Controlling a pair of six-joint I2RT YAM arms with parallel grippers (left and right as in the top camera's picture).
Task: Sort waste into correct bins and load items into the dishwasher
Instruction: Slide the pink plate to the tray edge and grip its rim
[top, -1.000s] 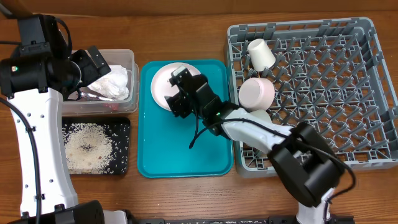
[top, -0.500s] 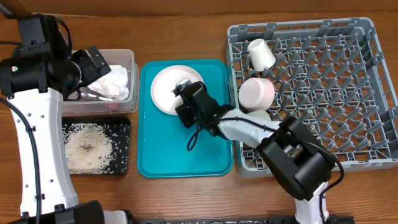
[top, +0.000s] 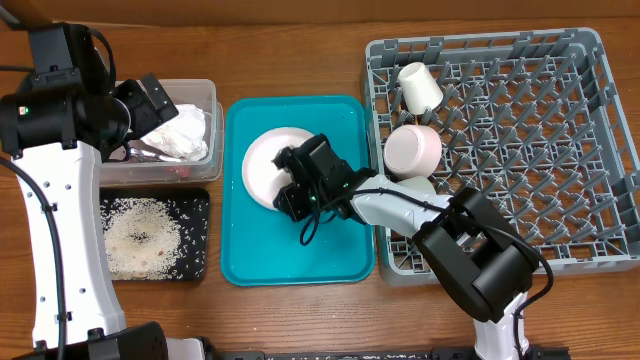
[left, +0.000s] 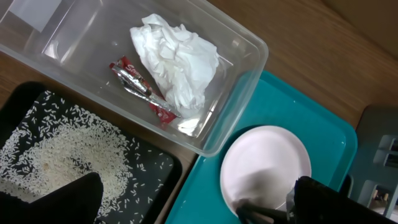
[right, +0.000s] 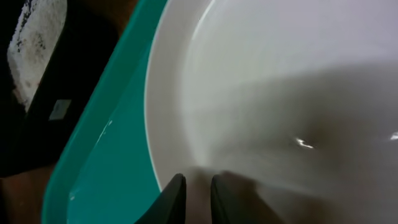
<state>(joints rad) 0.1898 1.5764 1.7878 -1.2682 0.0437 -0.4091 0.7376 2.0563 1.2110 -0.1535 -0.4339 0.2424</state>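
Note:
The pale-pink plate (top: 262, 165) (right: 280, 81) lies on the teal tray (top: 300, 250), and my right gripper (top: 288, 190) (right: 198, 194) is shut on its near rim, with both fingertips over the plate's face, just inside the edge. My left gripper (top: 150, 105) (left: 199, 205) hangs wide open and empty above the clear tub (top: 203, 92) (left: 249, 68). In the tub lie the white napkin (left: 174, 62) and the red wrapper (left: 140, 87). Rice (top: 145, 240) covers the black tray (top: 197, 235). The grey dish rack (top: 560, 120) holds a white cup (top: 420, 87) and two bowls (top: 412, 150).
The teal tray sits between the two bins on the left and the rack on the right. The right arm reaches from the front right across the rack's near left corner. The rack's right and rear peg rows hold nothing. Bare wooden table lies behind.
The right gripper has closed on the plate's rim, and the plate has slid toward the front of the teal tray. The left arm has not moved.

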